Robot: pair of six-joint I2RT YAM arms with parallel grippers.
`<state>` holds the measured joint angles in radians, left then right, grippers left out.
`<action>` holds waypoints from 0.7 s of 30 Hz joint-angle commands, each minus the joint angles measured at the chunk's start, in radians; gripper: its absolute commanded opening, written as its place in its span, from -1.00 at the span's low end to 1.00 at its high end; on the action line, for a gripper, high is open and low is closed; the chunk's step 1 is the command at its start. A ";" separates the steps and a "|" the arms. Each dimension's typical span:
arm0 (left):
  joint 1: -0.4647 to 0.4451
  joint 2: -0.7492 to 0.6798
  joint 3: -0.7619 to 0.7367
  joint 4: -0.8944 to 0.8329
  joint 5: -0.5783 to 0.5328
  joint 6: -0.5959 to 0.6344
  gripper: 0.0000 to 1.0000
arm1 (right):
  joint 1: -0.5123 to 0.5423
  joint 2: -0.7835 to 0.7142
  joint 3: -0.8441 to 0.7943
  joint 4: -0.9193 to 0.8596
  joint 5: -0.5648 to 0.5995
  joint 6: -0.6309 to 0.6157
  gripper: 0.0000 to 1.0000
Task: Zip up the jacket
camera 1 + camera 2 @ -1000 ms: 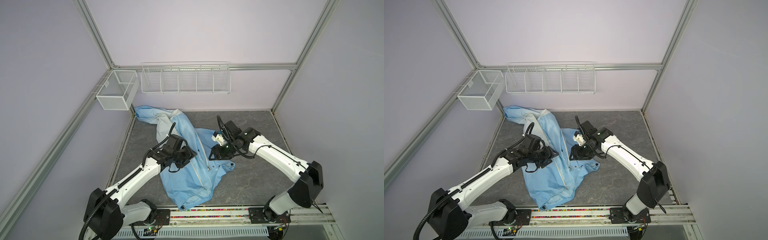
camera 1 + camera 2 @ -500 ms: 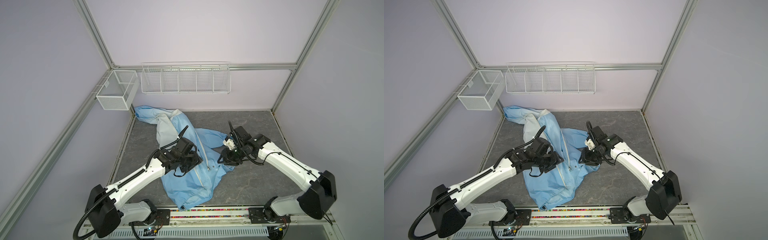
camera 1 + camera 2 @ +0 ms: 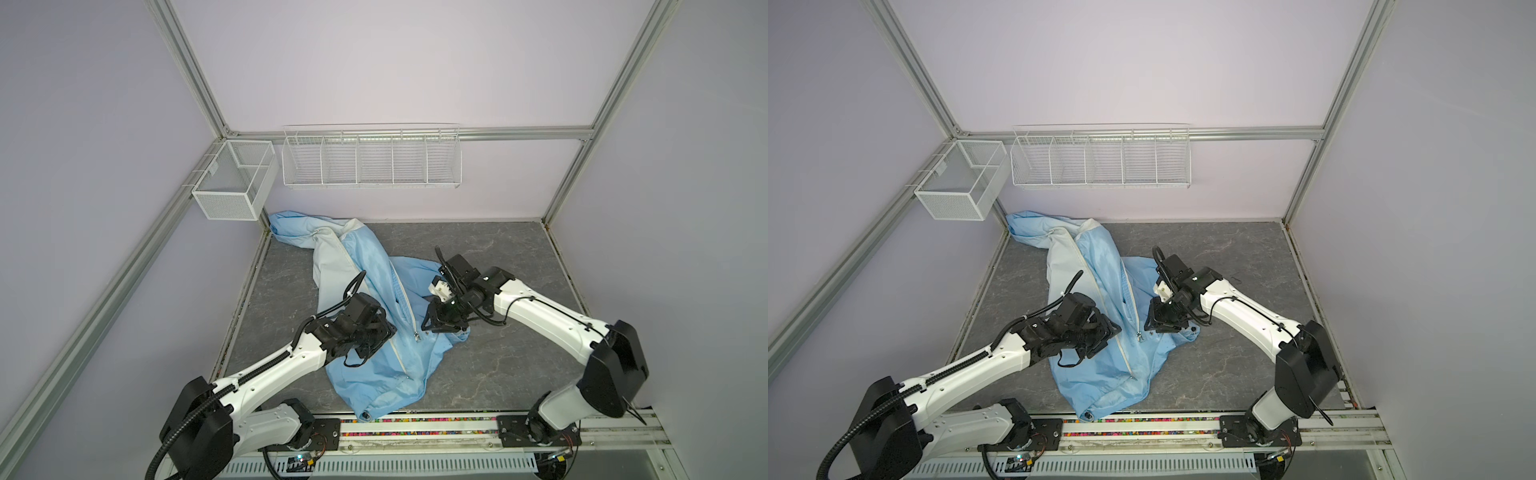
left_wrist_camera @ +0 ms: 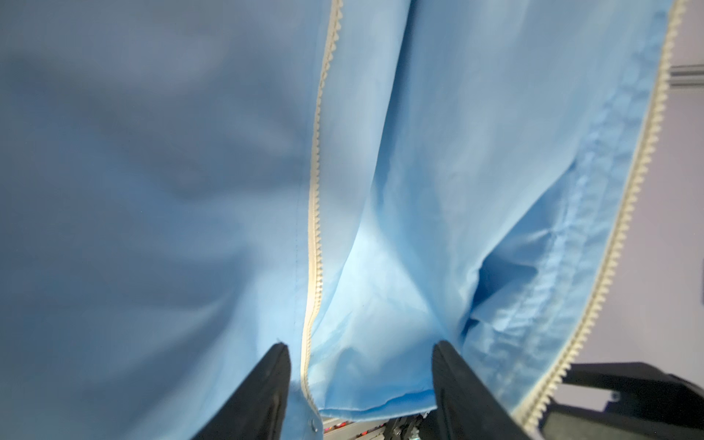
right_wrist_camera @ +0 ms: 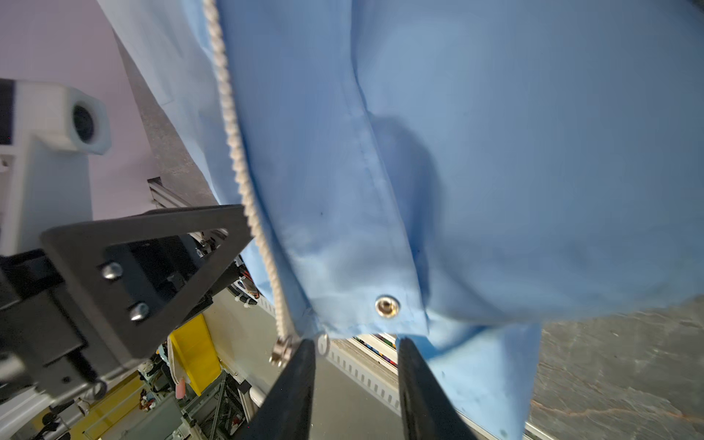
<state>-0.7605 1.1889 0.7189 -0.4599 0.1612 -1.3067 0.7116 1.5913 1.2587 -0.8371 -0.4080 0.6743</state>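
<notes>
Looking down, both top views show the light-blue jacket (image 3: 374, 365) crumpled on the grey counter (image 3: 498, 374), front open, with the left hand (image 3: 384, 334) and right hand (image 3: 436, 326) low on either side of its cream zipper (image 3: 405, 303), probably to bring the halves together. Left wrist view: the left hand (image 4: 358, 344) is open, fingers (image 4: 266, 381) straddling one zipper row. Right wrist view: the right hand (image 5: 354, 343) is open, tips at the hem beside the metal slider (image 5: 282, 348), perhaps to pinch it.

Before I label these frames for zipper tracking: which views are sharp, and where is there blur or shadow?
Both top views: evenly lit, sharp, the jacket clear. Left wrist view: zipper teeth crisp, cloth beside them dim and smeared. Right wrist view: snap stud sharp, a soft shadow on the cloth.
</notes>
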 commanded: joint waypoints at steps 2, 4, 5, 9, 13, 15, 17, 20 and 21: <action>0.073 0.087 -0.130 0.103 0.082 -0.072 -0.08 | 0.012 0.096 -0.013 0.068 0.019 0.018 -0.30; 0.087 0.129 -0.139 0.109 0.085 -0.062 -0.18 | 0.014 0.138 -0.027 0.091 0.026 0.022 -0.32; 0.093 0.147 -0.135 0.101 0.083 -0.052 -0.21 | 0.014 0.154 -0.031 0.096 0.030 0.021 -0.33; 0.122 0.238 -0.101 0.038 0.063 -0.006 -0.35 | 0.015 0.232 -0.039 0.098 0.073 0.011 -0.39; 0.158 0.367 -0.040 -0.007 0.045 0.107 -0.45 | 0.014 0.292 -0.045 0.114 0.106 0.027 -0.44; 0.185 0.439 0.013 -0.049 0.027 0.171 -0.50 | 0.008 0.314 -0.045 0.114 0.130 0.041 -0.44; 0.225 0.512 0.065 -0.072 0.020 0.242 -0.54 | -0.005 0.332 -0.047 0.118 0.145 0.058 -0.44; 0.291 0.620 0.183 -0.132 0.002 0.353 -0.59 | -0.029 0.358 -0.039 0.134 0.151 0.086 -0.44; 0.306 0.653 0.235 -0.160 -0.011 0.385 -0.60 | -0.038 0.371 -0.033 0.143 0.149 0.100 -0.44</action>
<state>-0.5106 1.6943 0.9195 -0.4900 0.3233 -1.0752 0.6979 1.9160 1.2320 -0.6956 -0.3046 0.7235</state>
